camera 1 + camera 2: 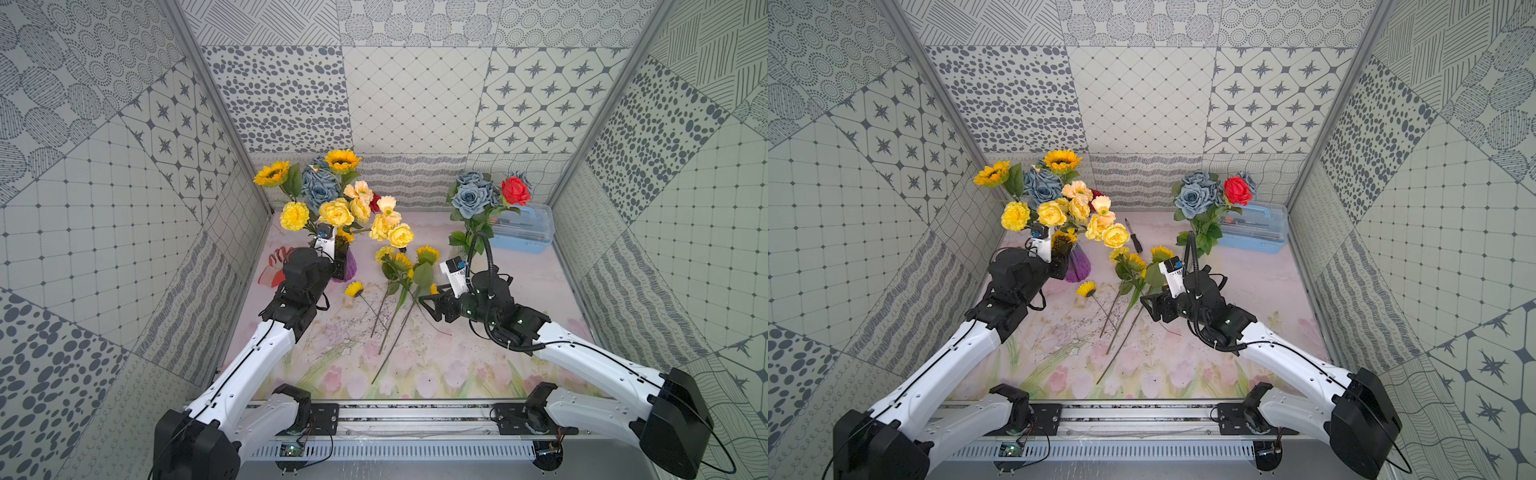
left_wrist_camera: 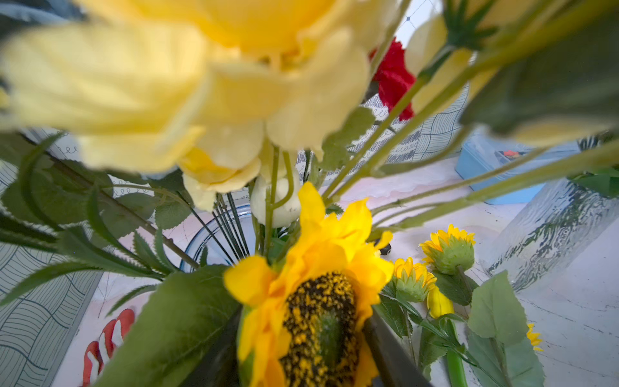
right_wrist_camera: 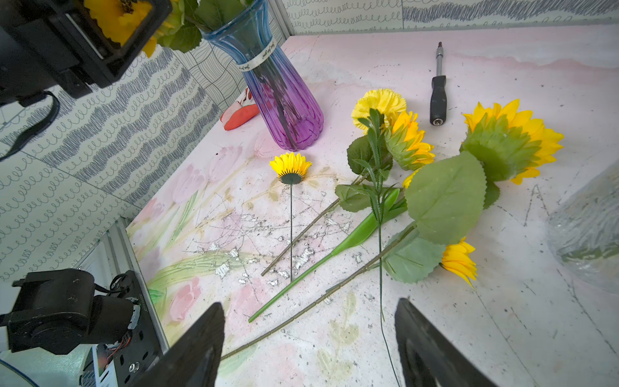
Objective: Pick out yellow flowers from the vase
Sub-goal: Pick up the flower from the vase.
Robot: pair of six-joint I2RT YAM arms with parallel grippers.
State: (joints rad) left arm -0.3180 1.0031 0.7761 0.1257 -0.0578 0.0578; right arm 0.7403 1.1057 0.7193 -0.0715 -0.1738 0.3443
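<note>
Left gripper was at the vase mouth, jaws either side of a low sunflower head and touching its petals. Couldn't tell whether they truly pinched it or only bracketed it. Looked to me like you were mid-grab.

A grip on the bloom looked soft to me: petals squash, and the head may slip or pop off. Better to drop onto the stem just under the head, then close fully. Pull slowly along the stem line. Roses hung right over it and the stems crowded the neck, so neighbours could drag out or the vase could tip.

Left in the vase besides: 2 tall sunflowers, 1 carnation and the roses. I'd call it roughly halfway.

Mid-table, the pile of picked yellows lay flat between the vase and the right gripper. Drop there, clear of the screwdriver.

Right gripper hovered over the pile's stems, fingers spread wide, empty. You could use it to steady the vase during the pull.
</note>
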